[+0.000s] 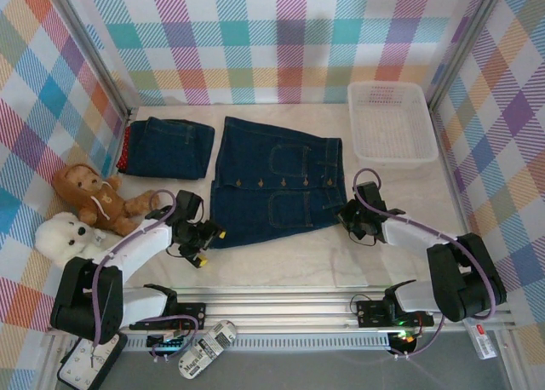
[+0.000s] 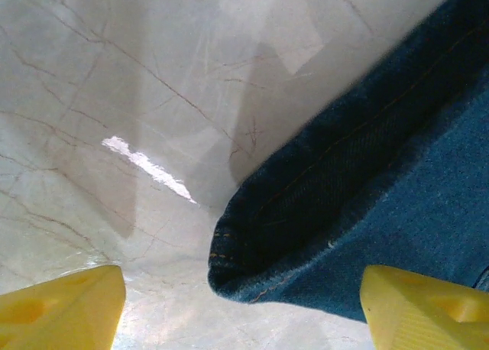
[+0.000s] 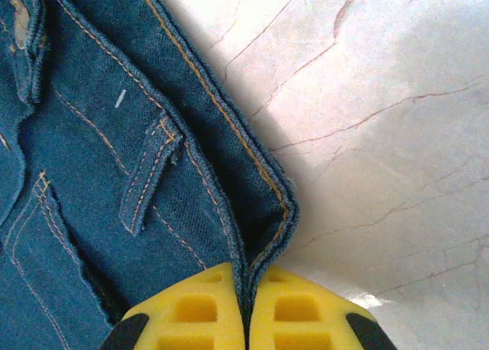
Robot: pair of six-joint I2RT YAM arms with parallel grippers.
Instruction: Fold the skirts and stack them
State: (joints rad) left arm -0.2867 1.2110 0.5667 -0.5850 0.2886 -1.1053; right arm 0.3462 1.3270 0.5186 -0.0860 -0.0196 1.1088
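Table [image 1: 281, 266]: you are looking at a pale, marble-veined top that is carrying everything listed below.
Buttoned denim skirt [image 1: 277, 186]: it is lying spread flat in the middle of the table, its row of buttons running left to right, with both of your claws sitting at its near corners.
Basket [image 1: 387, 87]: white mesh, it is sitting at the far right corner, apart from the spread skirt.
Folded denim skirt [image 1: 170, 147]: it is lying folded at the far left, just beside the spread skirt.
Red skirt [image 1: 128, 147]: you are seeing a thin red edge of it peeking out at the left side of the folded denim.
Brown bear [image 1: 94, 198]: it is lying at the left edge, near the folded denim.
White bear [image 1: 70, 237]: it is lying against the brown bear, on its near side.
Right claw [image 1: 353, 224]: your wrist view is showing the fingers pressed together [image 3: 246, 312], pinching the seamed edge of the buttoned denim skirt [image 3: 114, 174] at its near right corner, beside a belt loop.
Left claw [image 1: 210, 247]: the yellow fingers are standing wide apart [image 2: 244, 319], with the skirt's near left corner [image 2: 367, 212] lying between them; you cannot tell whether they are touching the cloth.
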